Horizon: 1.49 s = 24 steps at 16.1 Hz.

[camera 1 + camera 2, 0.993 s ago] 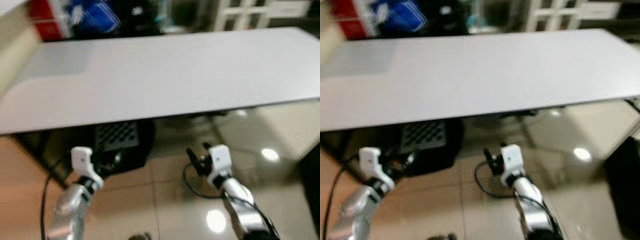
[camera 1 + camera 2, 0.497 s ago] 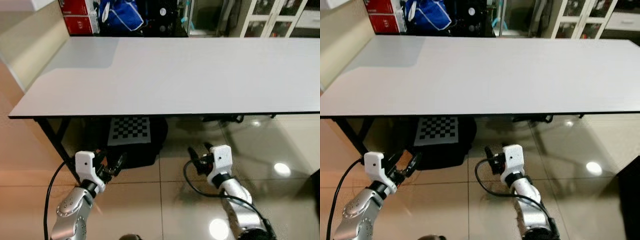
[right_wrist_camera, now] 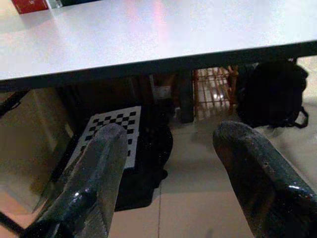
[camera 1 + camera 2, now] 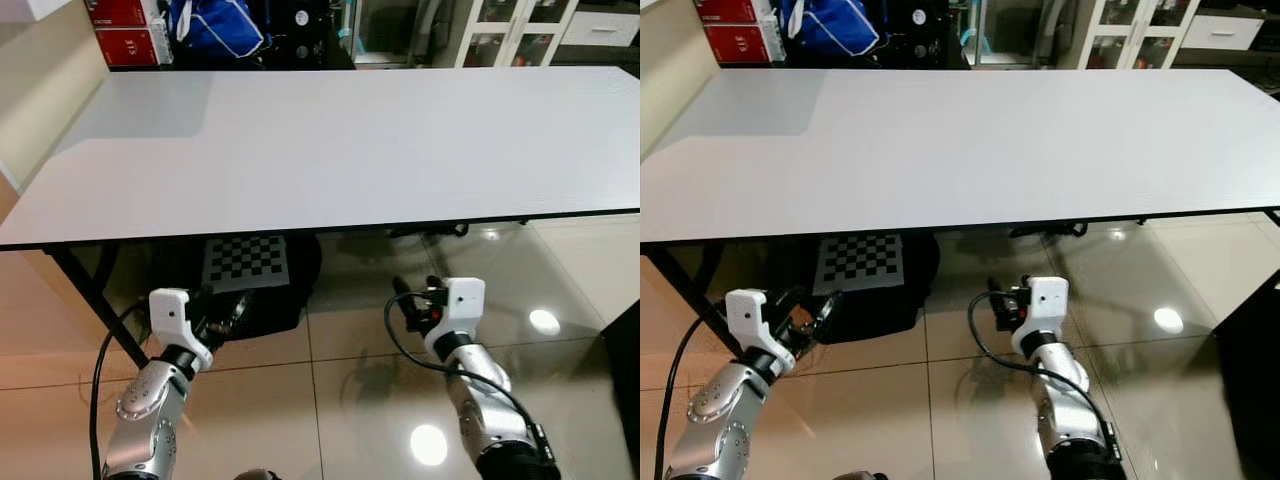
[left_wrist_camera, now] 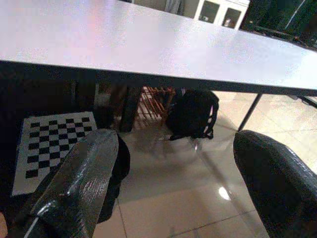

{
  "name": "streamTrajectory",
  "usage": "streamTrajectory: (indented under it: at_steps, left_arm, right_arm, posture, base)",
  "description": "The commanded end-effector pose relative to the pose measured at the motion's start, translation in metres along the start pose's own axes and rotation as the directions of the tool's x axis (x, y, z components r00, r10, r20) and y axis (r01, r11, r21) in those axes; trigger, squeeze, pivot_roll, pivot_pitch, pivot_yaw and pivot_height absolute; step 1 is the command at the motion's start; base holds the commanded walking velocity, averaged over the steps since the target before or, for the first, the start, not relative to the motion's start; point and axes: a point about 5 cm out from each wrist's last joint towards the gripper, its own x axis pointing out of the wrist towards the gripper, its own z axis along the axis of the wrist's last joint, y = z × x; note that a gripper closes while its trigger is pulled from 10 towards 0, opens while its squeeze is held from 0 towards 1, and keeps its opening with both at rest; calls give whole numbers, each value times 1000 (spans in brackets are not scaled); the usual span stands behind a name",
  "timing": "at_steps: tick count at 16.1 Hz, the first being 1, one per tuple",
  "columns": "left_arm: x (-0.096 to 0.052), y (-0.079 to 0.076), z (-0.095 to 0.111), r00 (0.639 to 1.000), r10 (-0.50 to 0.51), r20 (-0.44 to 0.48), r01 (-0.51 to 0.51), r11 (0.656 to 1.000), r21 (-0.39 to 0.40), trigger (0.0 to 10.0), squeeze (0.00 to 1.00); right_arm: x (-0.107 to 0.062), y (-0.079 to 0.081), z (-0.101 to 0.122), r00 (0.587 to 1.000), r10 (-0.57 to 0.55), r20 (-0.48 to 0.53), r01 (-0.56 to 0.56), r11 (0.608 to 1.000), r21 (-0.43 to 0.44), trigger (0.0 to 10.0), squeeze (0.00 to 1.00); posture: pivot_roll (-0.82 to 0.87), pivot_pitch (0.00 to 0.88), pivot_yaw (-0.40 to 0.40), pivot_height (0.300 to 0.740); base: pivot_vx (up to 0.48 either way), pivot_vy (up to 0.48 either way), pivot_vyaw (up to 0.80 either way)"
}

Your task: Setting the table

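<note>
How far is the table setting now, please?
Nothing looks done: the long white table carries no tableware. Nothing is in hand either: the left gripper and right gripper are both open and hang below the table edge, above the glossy tiled floor. All the setting is left.

White table (image 4: 970, 140), checkerboard (image 4: 858, 259) below.

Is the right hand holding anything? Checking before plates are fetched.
No: the right hand is open, with floor and a checkerboard panel between its black fingers.
</note>
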Motion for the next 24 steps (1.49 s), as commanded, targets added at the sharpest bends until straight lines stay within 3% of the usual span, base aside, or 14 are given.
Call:
streamTrajectory:
  at_steps: [1, 11, 24]
  left_arm:
    - [0, -1, 1, 1000, 2, -3, -2, 1000, 5, 10000, 0]
    - [8, -9, 16, 1000, -8, 7, 8, 999, 33, 10000, 0]
    - [13, -7, 19, 1000, -6, 1, 6, 1000, 25, 10000, 0]
  right_arm:
    - [0, -2, 2, 1000, -11, 0, 11, 1000, 2, 10000, 0]
    - [3, -5, 3, 999, -38, -5, 38, 999, -16, 10000, 0]
    - [6, -1, 1, 999, -36, -11, 36, 999, 5, 10000, 0]
  posture:
    - [35, 0, 3, 740]
    - [29, 0, 12, 740]
    - [27, 0, 24, 740]
  base:
    - [0, 0, 0]
    - [0, 0, 0]
    - [0, 0, 0]
